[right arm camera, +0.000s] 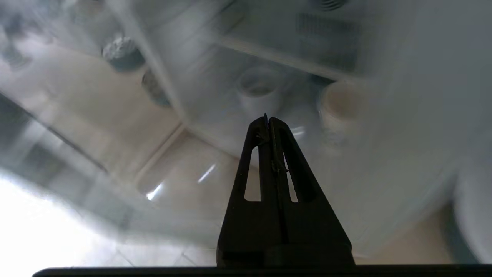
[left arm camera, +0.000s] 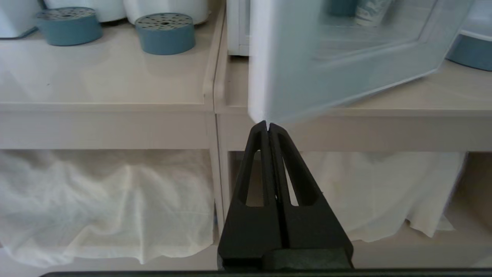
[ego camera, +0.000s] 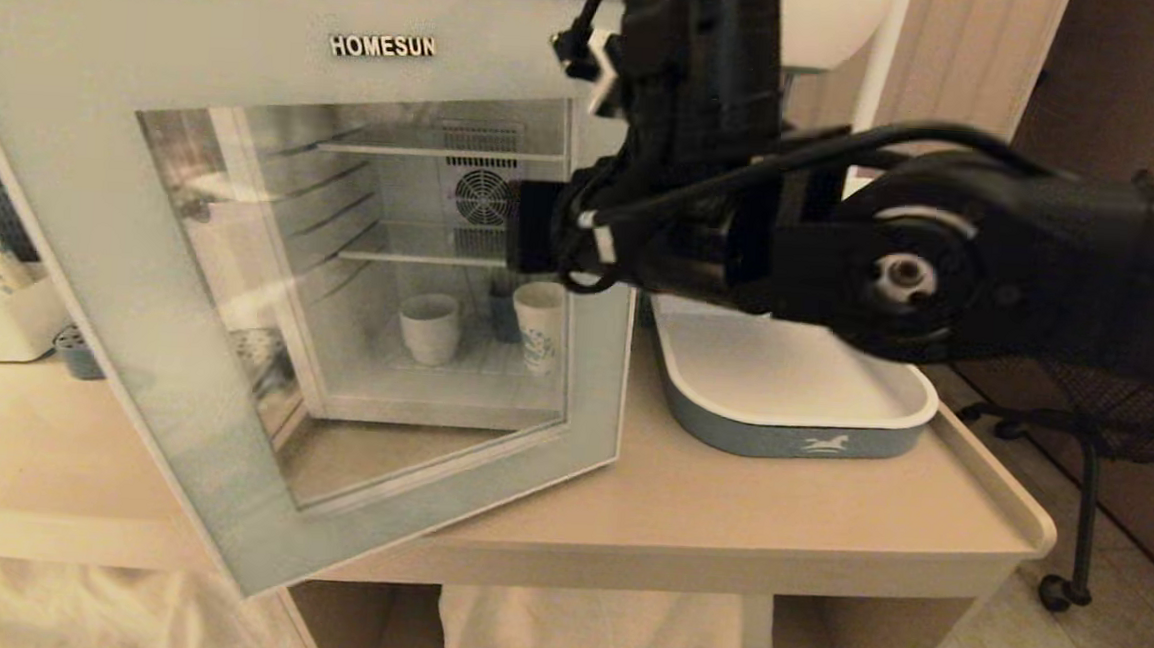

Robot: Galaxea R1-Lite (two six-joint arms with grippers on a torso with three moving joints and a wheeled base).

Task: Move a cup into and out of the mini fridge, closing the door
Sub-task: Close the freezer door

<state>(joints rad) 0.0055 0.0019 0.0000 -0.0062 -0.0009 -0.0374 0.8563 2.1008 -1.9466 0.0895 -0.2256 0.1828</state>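
Cup (ego camera: 430, 327) sits upright on the floor of the mini fridge (ego camera: 411, 254), seen only through the glass of the door (ego camera: 269, 275), at about 8 o'clock from the right gripper's wrist in the head view. Stands just beside a blue-printed paper cup (ego camera: 539, 326) at its 3 o'clock.

Nearest: left gripper (left arm camera: 267, 125), pressed shut on nothing, parked low, below the countertop edge, its tip just under the door's bottom corner. Next: door swung partly open, its glass pane between the right gripper (right arm camera: 268, 118) and the cup. Right gripper likewise shut and empty, pointing toward the cup through the glass, clearly the nearer arm. Judged: the glass blocks a straight reach; the way in is round the door's free edge, on the left.

Hidden or unclear: right fingertips behind the arm in the head view; right wrist view smeared; cup's base dim through the pane; contact between right gripper and door cannot be told.
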